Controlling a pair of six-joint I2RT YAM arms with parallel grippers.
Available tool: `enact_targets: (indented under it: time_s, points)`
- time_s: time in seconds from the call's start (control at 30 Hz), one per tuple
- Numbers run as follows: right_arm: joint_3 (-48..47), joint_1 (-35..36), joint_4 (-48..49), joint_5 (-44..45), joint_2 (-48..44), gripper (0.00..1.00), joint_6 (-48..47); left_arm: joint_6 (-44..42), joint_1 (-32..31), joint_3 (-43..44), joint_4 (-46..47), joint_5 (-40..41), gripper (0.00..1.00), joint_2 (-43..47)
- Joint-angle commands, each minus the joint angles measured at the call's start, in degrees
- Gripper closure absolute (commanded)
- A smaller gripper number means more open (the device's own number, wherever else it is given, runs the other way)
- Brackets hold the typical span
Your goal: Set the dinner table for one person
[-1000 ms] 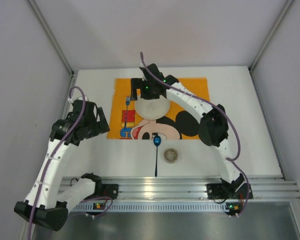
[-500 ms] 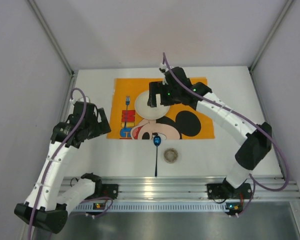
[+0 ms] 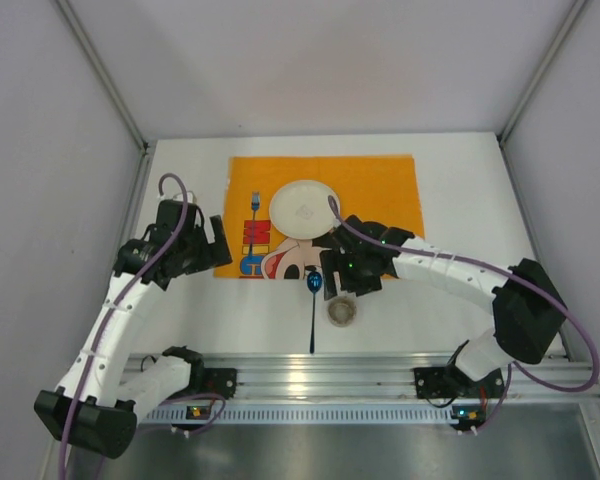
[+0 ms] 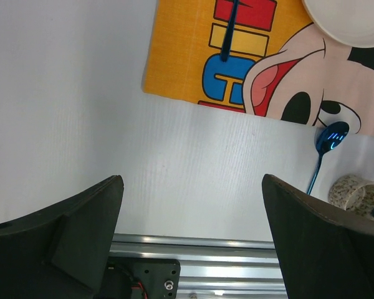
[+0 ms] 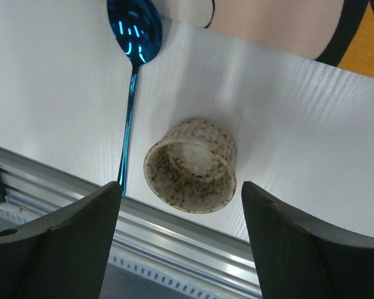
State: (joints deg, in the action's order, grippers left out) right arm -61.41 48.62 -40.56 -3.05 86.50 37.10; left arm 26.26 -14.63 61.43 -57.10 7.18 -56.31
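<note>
On the white dinner table [image 3: 480,200], just right of the blue spoon [image 5: 134,25], stands the speckled cup [image 5: 190,165], and the right gripper [image 5: 179,190] hangs over it, jaws apart and seemingly not touching, probably to grasp it; the left gripper [image 4: 192,180] waits spread and empty

A round white plate [image 3: 303,211] rests on an orange Mickey Mouse placemat [image 3: 380,180], a blue fork [image 3: 255,204] at its left. Nearby, a shiny blue metal spoon [image 3: 312,310] lies just beside an upright speckled ceramic cup [image 3: 341,312].
</note>
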Motion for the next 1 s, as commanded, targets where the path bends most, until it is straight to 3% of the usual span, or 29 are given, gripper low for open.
enact_targets:
  time_s: [0.0,0.27,0.8,0.9,0.97]
  points:
    - [1.11,0.51,-0.74,2.78,-2.91,0.23,4.38,-1.65,0.31,0.71,2.78,-1.73,0.02,0.41]
    - [5.15,0.42,-2.07,6.3,-2.48,0.44,5.87,-1.65,0.31,-1.13,2.26,-2.43,0.02,2.61]
    - [6.91,0.51,3.46,6.65,5.52,0.72,4.56,-3.5,0.31,-0.26,0.15,0.03,0.02,3.23]
    - [7.0,0.42,3.99,6.74,6.22,0.83,4.21,-3.59,0.31,-0.17,0.15,0.11,0.02,3.23]
    - [6.83,0.42,3.82,6.74,6.4,0.97,4.12,-3.5,0.31,-0.17,0.24,0.03,0.02,3.14]
